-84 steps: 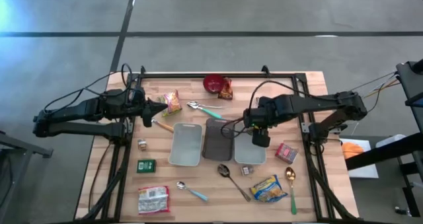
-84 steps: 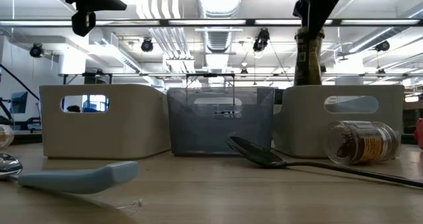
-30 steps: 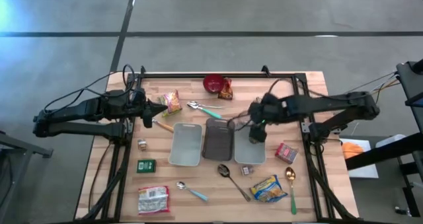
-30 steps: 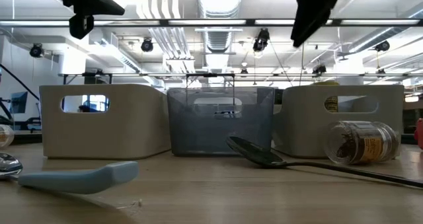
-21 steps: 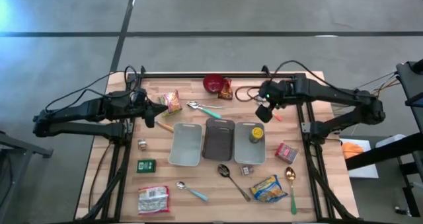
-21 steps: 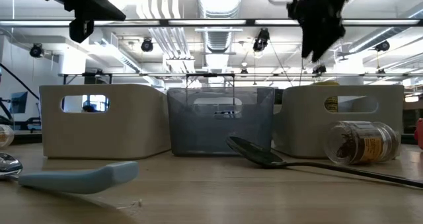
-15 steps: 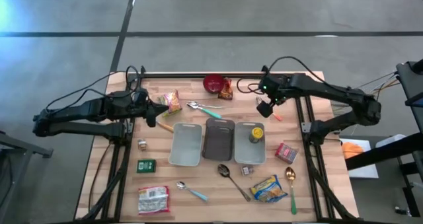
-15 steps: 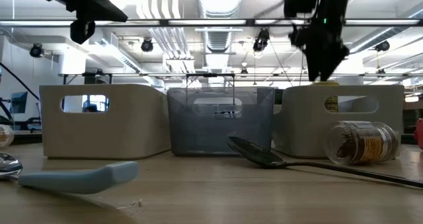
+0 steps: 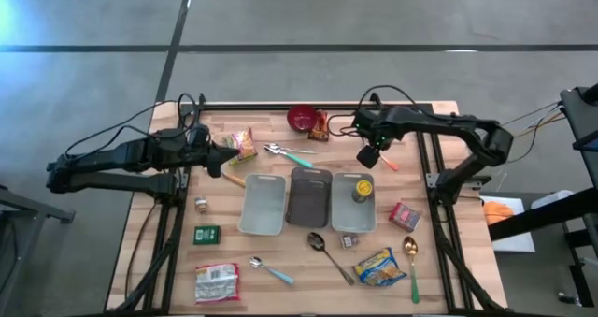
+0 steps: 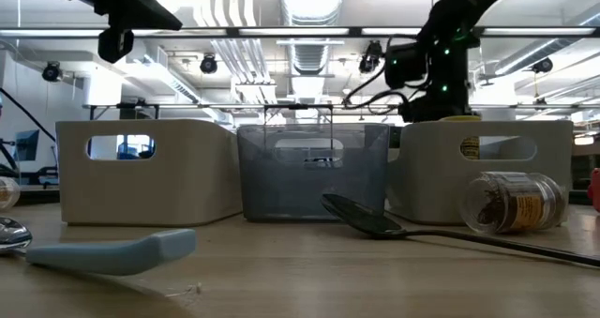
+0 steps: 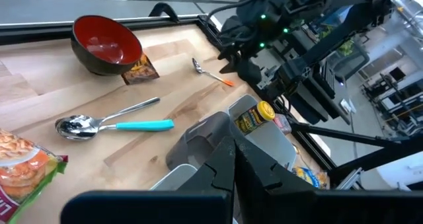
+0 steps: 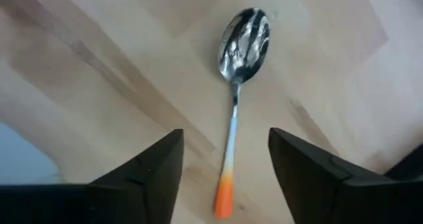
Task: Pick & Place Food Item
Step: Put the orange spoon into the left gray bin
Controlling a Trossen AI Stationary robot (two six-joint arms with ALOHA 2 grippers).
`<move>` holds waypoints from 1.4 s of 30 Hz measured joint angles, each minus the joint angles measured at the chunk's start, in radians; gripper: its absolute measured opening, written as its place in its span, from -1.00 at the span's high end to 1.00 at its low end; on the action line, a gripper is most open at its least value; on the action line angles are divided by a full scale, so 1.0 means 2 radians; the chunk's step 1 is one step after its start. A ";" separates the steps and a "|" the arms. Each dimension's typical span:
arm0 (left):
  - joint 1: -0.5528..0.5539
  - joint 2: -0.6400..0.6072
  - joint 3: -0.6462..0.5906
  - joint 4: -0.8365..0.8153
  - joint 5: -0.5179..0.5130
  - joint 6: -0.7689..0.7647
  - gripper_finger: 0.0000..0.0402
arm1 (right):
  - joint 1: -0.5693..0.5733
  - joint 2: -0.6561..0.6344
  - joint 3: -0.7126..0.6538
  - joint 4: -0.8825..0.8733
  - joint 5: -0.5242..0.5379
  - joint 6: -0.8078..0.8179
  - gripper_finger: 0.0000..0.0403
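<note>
**High view: right claw poised over a spoon, jar already binned**

High view first, working down in size. On the wooden tabletop (image 9: 290, 249), three oblong bins sit side by side at the middle. The white plastic bin on the right (image 9: 336, 207) holds the yellow-lidded glass jar (image 9: 362, 192), standing inside it. That jar looks to me like the food item of this task, and it reads as placed.

The right claw (image 9: 371, 155) hangs beyond that bin, toward the tabletop's far edge. It is well apart from the jar, with the bin's far wall between them. Its fingers stand apart and hold nothing.

In the right wrist view, the small steel spoon with the orange-tipped handle (image 12: 232, 112) lies on the wood between the two fingers. Its handle runs straight down the gap.

The left claw (image 9: 224, 158) waits at the left, fingers together, just beside an orange snack packet (image 9: 243, 144).

I cannot say for sure whether the spoon or another food packet is the next target. If it is the spoon:

- The claw should come straight down.
- The thin handle should stay centred between the fingers.
- The fingertips should reach the wood before closing, since so flat a thing slips out easily.
</note>
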 joint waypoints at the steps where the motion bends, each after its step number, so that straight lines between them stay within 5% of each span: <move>1: 0.000 0.000 0.000 0.000 0.000 0.000 0.96 | 0.000 0.005 0.000 0.000 0.000 -0.001 0.01; 28: 0.000 0.000 0.000 0.000 0.004 -0.010 0.96 | -0.030 0.074 -0.003 0.026 -0.018 0.010 0.10; 42: 0.000 0.000 0.000 0.000 0.009 -0.014 0.96 | -0.073 0.074 -0.015 0.032 -0.077 0.017 0.10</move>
